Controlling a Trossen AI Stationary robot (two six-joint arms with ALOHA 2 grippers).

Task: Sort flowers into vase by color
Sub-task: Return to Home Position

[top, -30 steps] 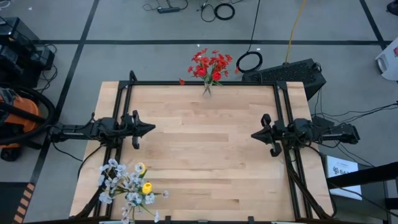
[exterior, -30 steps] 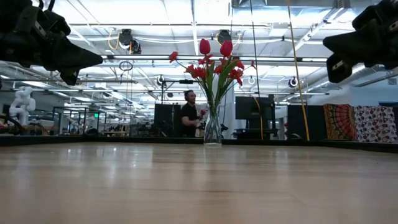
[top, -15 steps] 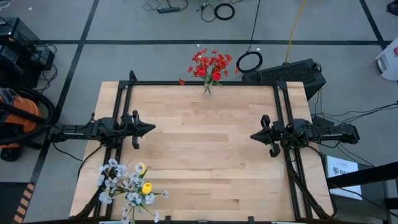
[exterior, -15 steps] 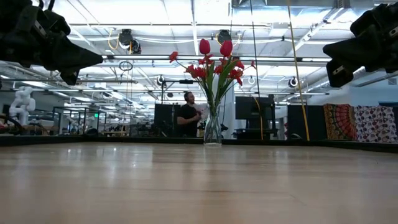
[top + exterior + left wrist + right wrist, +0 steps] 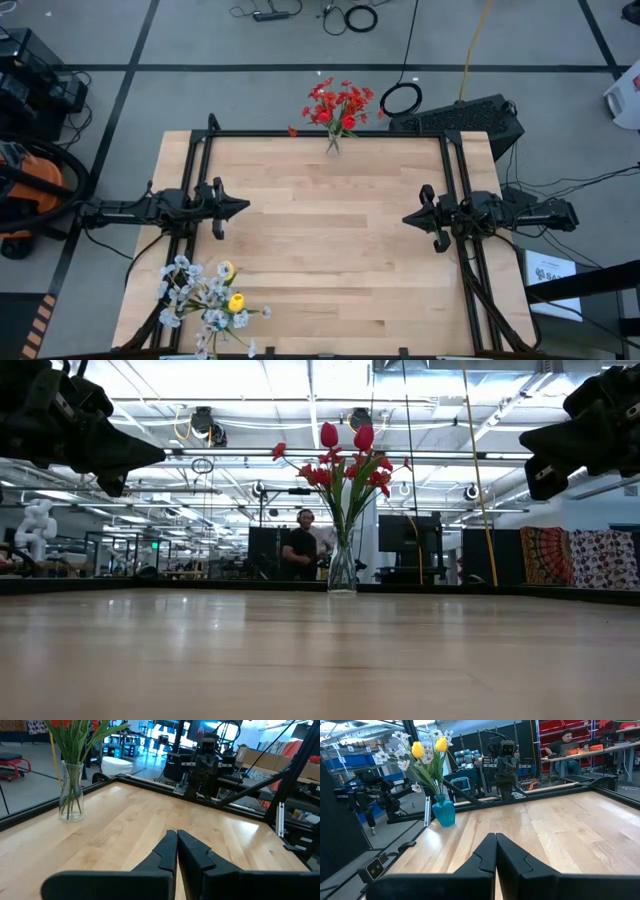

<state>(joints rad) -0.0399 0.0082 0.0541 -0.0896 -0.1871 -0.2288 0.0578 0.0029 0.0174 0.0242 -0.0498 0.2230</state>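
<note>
Red tulips and a red cluster [image 5: 338, 105] stand in a clear glass vase [image 5: 342, 571] at the middle of the table's far edge, also seen as the clear vase [image 5: 71, 792]. Yellow tulips [image 5: 232, 290] and white blossom sprays [image 5: 185, 290] stand in a blue vase [image 5: 444, 812] at the near left corner. My left gripper [image 5: 246, 208] hovers shut at the table's left side, shown shut as the left gripper [image 5: 176, 840]. My right gripper [image 5: 405, 217] hovers shut at the right side, shown shut as the right gripper [image 5: 495, 842]. Neither touches anything.
Black frame rails [image 5: 330, 133] run along the table's edges. The wooden tabletop [image 5: 330, 240] lies bare between the two grippers. Beyond the far edge a person [image 5: 300, 546] stands in the room; another person [image 5: 566, 742] sits at a bench.
</note>
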